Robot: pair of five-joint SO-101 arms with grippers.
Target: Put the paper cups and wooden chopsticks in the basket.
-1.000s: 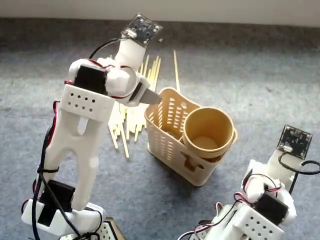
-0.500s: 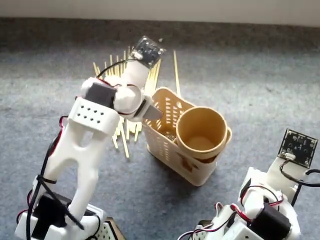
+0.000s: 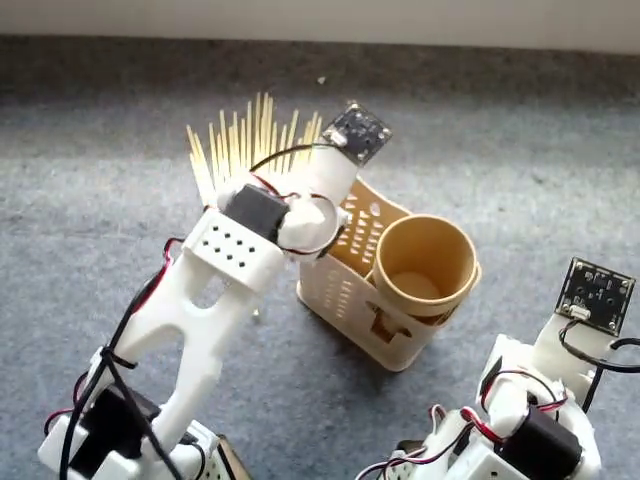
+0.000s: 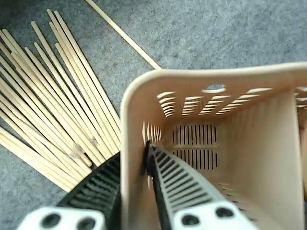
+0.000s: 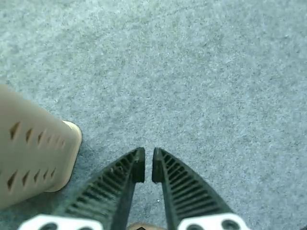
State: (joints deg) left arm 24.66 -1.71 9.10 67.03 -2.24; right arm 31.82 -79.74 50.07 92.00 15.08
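Note:
A cream slotted basket (image 3: 350,290) stands mid-table with a tan paper cup (image 3: 425,265) upright in its right end. Wooden chopsticks (image 3: 250,130) lie fanned on the carpet behind and left of it; in the left wrist view the chopsticks (image 4: 53,110) lie just outside the basket (image 4: 192,91). My left gripper (image 4: 135,154) straddles the basket's left wall, one finger inside and one outside, shut on it. My right gripper (image 5: 144,165) hangs shut over bare carpet with nothing in it, the basket's (image 5: 29,143) side close by.
A single chopstick (image 4: 124,36) lies apart from the bundle, beyond the basket. Grey carpet (image 3: 530,150) covers the table. The right arm (image 3: 540,400) sits folded at the front right corner. A pale wall edge runs along the far side.
The left arm moved down and slightly right, onto the basket's left wall. The basket and cup shifted slightly. The right arm rose a little.

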